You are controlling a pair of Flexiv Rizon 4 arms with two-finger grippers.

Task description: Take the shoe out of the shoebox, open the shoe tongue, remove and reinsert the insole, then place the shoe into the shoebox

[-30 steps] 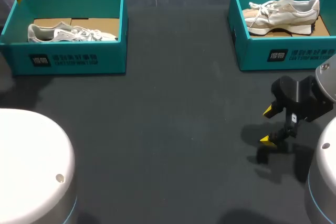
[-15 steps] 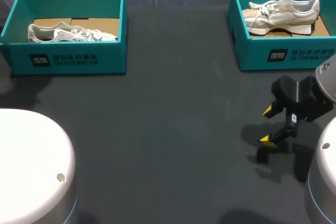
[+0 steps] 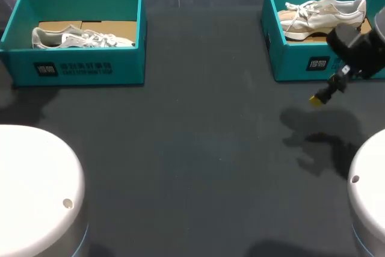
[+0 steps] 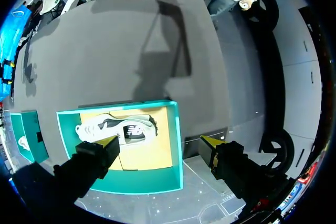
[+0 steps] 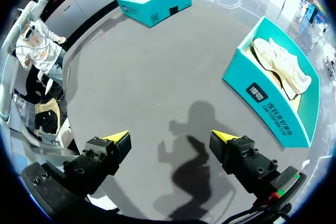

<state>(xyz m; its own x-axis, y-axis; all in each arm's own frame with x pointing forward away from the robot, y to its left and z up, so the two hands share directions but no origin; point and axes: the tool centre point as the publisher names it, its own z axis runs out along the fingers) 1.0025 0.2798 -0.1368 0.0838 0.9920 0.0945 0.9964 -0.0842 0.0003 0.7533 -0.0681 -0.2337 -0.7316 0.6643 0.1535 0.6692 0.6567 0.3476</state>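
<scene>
Dark grey matte desk [image 3: 180, 167] across head view, w/ soft shadows [image 3: 319, 136] on its right part.

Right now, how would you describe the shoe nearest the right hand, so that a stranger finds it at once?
On the dark table stand two teal boxes; take the right shoebox, at the far right corner. Inside lies a white shoe; its beige panels set it apart from the greyish shoe in the left shoebox.

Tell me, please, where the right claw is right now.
In the head view, the right claw hangs open on the right side, just in front of the right shoebox.
</scene>
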